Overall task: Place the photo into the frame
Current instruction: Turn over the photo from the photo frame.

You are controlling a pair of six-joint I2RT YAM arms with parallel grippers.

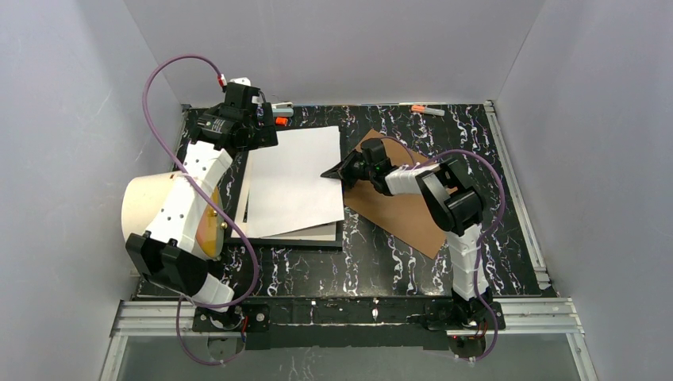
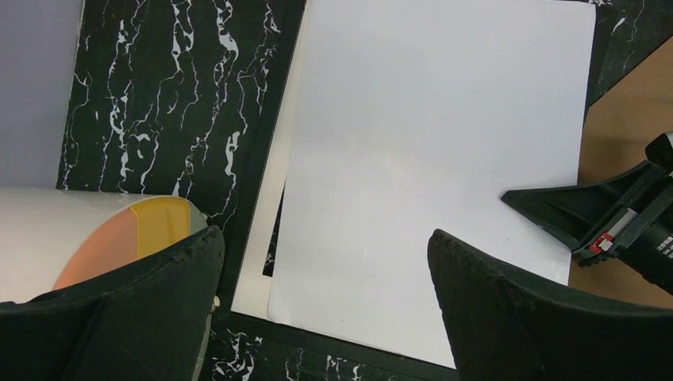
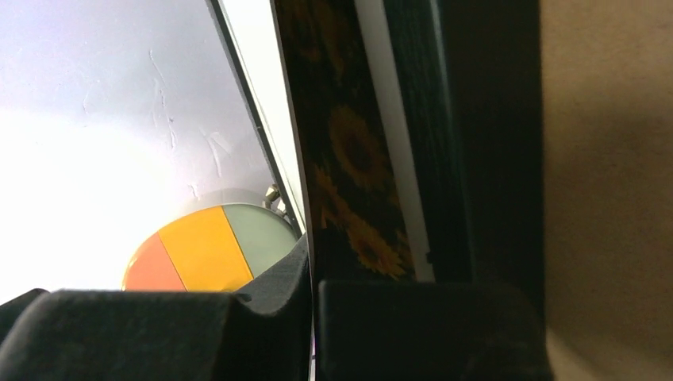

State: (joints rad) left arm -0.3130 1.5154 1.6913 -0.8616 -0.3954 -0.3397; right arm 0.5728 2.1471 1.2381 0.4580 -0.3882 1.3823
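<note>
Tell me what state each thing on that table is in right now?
photo, white back up, askew over the frame, one edge pinched.
frame, flat on the table under the photo.
backing board, flat, beside the frame.
left gripper, open above the photo.
right gripper, shut on the photo.

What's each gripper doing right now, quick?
Left gripper: open, holding nothing.
Right gripper: closed, pinching the right edge of the photo.
</note>
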